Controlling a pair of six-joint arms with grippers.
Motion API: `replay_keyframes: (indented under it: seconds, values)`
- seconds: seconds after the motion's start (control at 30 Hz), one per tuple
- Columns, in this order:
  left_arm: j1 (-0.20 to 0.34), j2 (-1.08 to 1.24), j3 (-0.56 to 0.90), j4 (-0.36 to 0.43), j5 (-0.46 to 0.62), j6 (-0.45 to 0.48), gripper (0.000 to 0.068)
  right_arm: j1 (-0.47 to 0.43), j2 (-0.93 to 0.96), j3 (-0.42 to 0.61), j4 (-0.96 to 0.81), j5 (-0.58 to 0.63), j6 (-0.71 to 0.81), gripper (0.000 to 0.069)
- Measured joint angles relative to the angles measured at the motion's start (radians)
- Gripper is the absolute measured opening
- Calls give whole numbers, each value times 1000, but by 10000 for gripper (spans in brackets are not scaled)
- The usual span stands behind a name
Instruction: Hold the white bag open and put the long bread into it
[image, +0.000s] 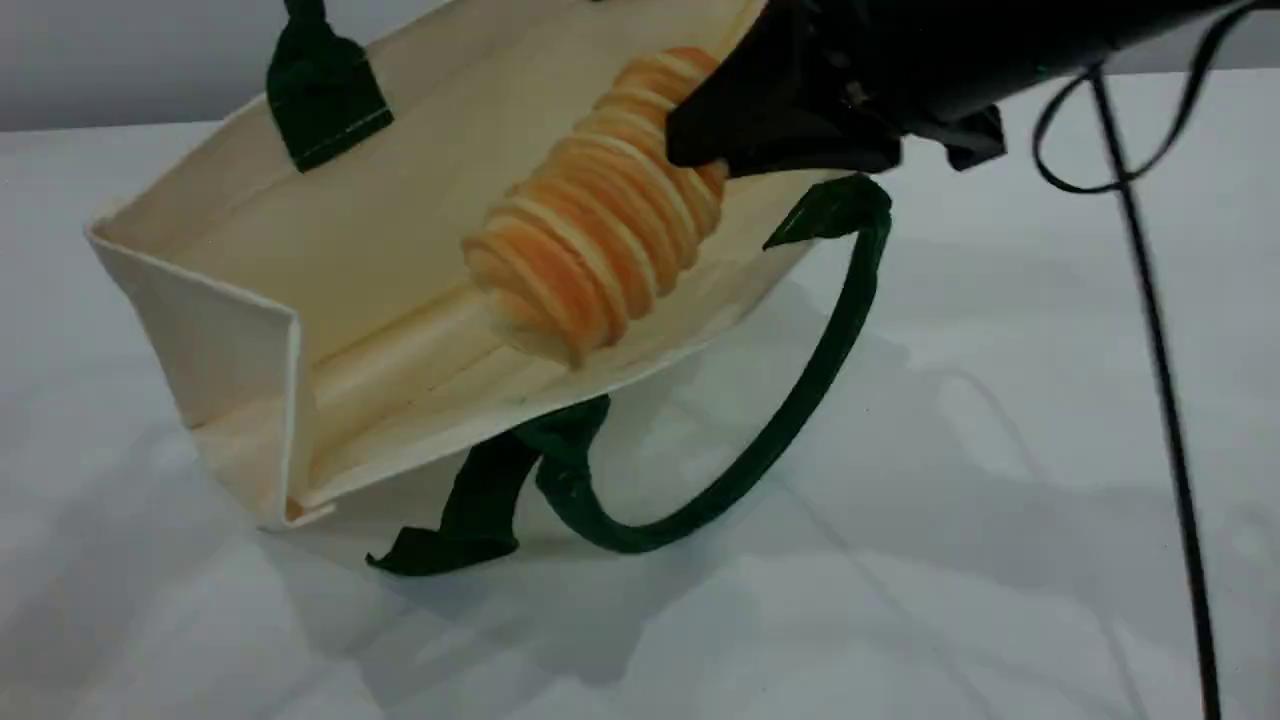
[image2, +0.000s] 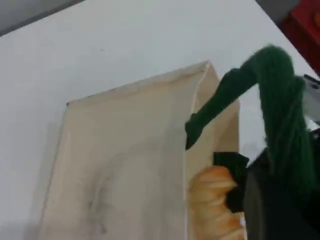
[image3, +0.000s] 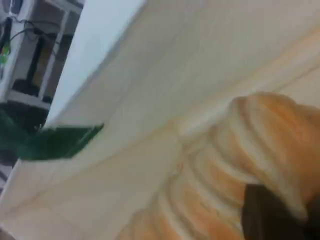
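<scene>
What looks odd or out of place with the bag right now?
The white bag is tipped, its mouth gaping toward the camera. One green handle flops loose onto the table. The long bread is angled into the opening, in the right tool. Nothing looks spilled or torn.

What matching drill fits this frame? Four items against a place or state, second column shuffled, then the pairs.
1. cream canvas tote bag
2. ridged golden-orange long bread
3. lower dark green rope handle
4. right gripper

A. shut on the loaf
B. draped loose on the table
C. partly inside the open mouth
D. tipped, mouth held open

Pairs: 1-D, 2-C, 3-B, 4-A
</scene>
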Motion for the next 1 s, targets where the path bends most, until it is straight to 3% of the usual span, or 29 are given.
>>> replay_keyframes:
  seconds: [0.27,0.53,0.63,0.83,0.9,1.0]
  values:
    - [0,0,0,-8,10,3,92,80,84,-114,0,-78,0,59]
    - [0,0,0,-9,21,3,92,83,144,-170,-2,-91,-97,93]
    - [0,0,0,-9,22,3,92,83,144,-171,-2,-89,-137,196]
    - [0,0,0,-8,23,16,92,83,134,-190,-2,-33,-131,514]
    - [0,0,0,-8,22,22,92,81,116,-190,-3,3,-131,570]
    - [2,-8,0,-7,12,22,92,80,82,-190,-3,17,-131,589]
